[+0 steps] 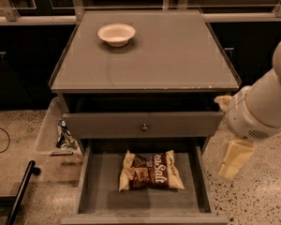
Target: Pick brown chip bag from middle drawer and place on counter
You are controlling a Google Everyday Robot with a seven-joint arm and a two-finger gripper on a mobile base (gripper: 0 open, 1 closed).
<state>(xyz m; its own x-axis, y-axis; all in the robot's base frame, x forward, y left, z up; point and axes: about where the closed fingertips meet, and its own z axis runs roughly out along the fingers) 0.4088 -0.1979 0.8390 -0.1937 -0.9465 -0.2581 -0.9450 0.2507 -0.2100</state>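
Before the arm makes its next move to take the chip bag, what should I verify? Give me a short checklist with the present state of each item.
1. Middle drawer pulled open: ok, its grey bottom shows.
2. Brown chip bag inside the drawer: ok, it lies flat near the middle with nothing on it.
3. Gripper above the bag: not ok, it hangs to the right of the drawer, outside its side wall.
4. Free place on the counter: ok, only a white bowl stands at the back left.
5. Clear plastic bin out of the way: ok, it sits on the floor left of the cabinet.
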